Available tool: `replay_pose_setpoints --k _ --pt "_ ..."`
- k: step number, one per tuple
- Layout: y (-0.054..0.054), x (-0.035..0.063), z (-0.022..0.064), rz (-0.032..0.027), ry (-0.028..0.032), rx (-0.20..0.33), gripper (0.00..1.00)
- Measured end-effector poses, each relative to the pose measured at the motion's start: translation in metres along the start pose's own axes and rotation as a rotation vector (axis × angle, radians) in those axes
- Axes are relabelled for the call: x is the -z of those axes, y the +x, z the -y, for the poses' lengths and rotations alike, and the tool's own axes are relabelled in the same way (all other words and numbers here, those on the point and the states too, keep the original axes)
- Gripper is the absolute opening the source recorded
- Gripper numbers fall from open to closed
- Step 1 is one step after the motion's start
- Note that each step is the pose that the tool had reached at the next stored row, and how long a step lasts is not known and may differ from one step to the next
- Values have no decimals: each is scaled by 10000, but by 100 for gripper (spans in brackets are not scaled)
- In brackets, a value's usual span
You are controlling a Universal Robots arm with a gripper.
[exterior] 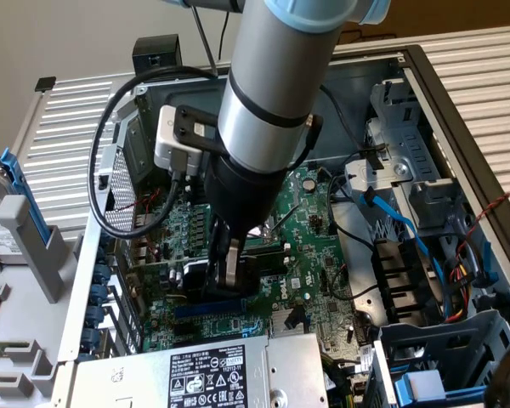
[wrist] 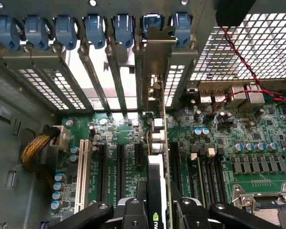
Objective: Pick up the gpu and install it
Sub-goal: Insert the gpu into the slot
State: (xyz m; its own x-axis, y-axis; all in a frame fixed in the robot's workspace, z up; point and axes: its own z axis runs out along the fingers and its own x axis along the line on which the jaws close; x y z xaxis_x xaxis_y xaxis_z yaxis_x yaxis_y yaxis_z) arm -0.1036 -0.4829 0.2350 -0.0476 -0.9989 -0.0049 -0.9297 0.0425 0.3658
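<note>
The gpu (wrist: 155,188) is gripped edge-on between the closed jaws and held upright at a motherboard (wrist: 257,143) slot. Its bracket (wrist: 158,52) is set between rear slot covers (wrist: 178,81), and little side room is left.

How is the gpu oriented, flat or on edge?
On edge: the gpu stands upright over the motherboard, clamped between the jaws.
</note>
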Motion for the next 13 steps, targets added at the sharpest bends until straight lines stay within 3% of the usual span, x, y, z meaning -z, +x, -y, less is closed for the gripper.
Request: replay_pose_setpoints --k 13 --pt "19 -18 -14 13 0 7 29"
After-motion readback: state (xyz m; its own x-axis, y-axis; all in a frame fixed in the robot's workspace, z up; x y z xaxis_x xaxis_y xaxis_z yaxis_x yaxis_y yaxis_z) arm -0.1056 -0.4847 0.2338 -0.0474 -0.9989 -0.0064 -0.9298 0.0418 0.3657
